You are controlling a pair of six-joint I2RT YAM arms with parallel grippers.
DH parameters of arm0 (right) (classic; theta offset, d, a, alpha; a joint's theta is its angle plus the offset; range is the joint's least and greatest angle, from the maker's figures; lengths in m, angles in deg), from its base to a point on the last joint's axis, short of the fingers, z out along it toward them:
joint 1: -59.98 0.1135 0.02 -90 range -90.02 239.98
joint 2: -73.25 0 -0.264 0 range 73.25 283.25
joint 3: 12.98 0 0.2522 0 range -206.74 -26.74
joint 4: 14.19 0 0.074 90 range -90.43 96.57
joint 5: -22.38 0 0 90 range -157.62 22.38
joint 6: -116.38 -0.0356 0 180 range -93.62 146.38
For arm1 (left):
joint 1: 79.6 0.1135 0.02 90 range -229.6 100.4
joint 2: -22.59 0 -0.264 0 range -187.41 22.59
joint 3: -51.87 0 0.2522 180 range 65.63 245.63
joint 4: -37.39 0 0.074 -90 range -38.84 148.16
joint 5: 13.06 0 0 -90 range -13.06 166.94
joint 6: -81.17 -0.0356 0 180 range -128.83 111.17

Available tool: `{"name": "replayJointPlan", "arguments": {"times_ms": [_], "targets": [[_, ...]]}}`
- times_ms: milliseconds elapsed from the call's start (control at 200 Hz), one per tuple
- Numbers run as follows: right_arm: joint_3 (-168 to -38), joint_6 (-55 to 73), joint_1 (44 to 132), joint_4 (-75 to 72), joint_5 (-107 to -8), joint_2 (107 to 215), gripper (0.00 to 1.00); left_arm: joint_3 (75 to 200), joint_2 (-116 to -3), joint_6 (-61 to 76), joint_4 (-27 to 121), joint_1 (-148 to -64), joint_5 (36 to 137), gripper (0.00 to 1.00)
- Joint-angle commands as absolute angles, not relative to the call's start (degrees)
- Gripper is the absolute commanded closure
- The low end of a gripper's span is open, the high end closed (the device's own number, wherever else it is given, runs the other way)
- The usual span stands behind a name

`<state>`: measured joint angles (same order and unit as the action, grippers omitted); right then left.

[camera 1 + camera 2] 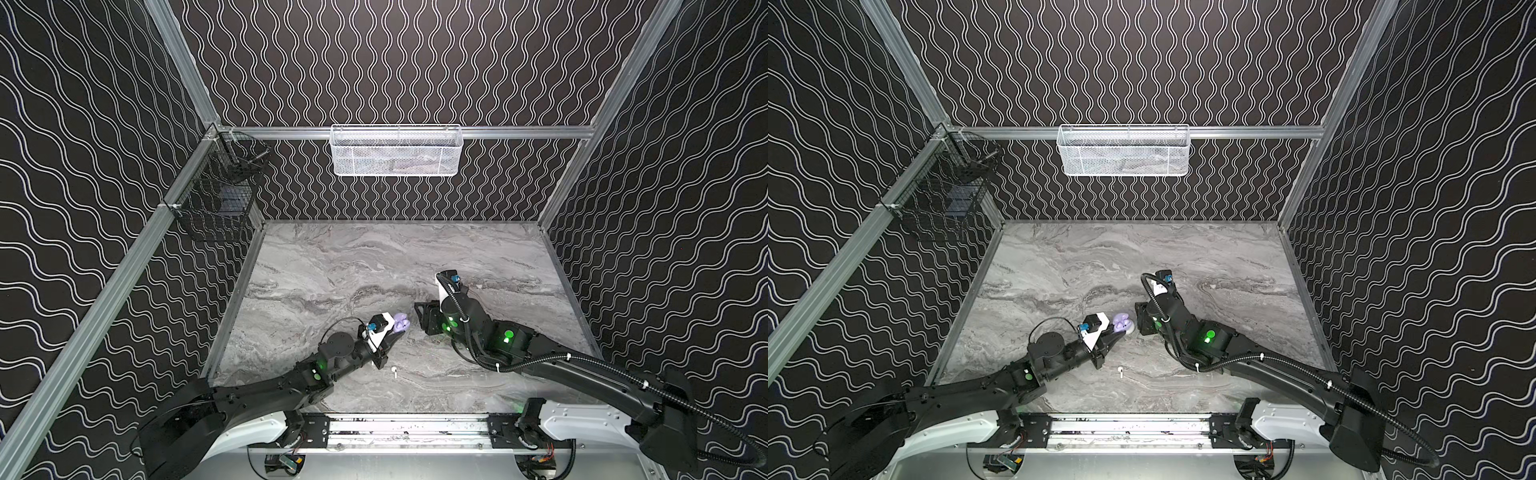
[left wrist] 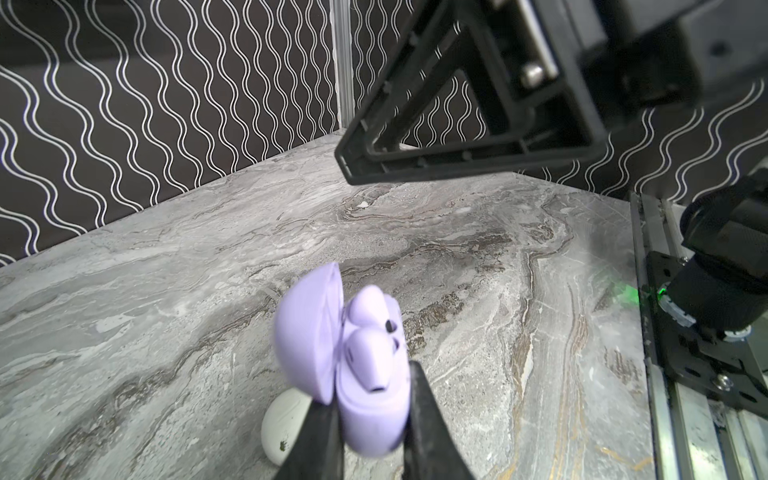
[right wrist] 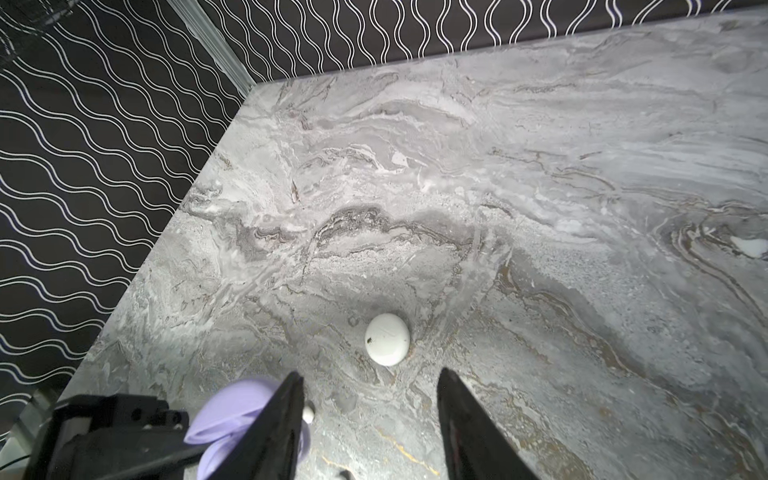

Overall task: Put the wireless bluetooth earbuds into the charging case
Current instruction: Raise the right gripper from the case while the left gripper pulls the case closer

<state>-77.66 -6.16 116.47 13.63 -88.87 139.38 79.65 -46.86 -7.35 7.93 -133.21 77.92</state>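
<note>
Near the middle of the table point(image 3: 540, 166), your left gripper point(image 2: 368, 384) is clamping the lavender case point(image 2: 305, 332) by its base, lid open, with both lavender earbuds point(image 2: 365, 353) sitting in their sockets. Your right gripper point(image 3: 370, 374) is hovering just beside it, jaws apart and carrying nothing. One white earbud point(image 1: 393, 371) is lying loose on the table close to the left arm, and the white case point(image 3: 387, 339) is resting shut near the lavender one. You are risking three faults here: a right finger brushing the raised lid and twisting the case in its grip; a tilt shaking the seated earbuds out; the left arm sweeping the loose earbud away.
</note>
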Motion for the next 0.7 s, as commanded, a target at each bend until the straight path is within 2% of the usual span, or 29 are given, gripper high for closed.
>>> {"name": "replayJointPlan", "arguments": {"times_ms": [0,410,696], "targets": [[-78.92,-7.38,115.14,16.64,-84.46,139.04,0.45,80.36,-47.25,-8.24,6.07,-133.30,79.98,1.00],[-83.52,-6.41,110.94,22.49,-78.16,140.91,0.40,81.51,-49.39,-9.08,4.65,-134.83,85.01,1.00],[-86.48,-5.76,108.74,24.52,-74.75,142.30,0.39,83.13,-50.31,-12.53,7.28,-138.46,82.80,1.00]]}}
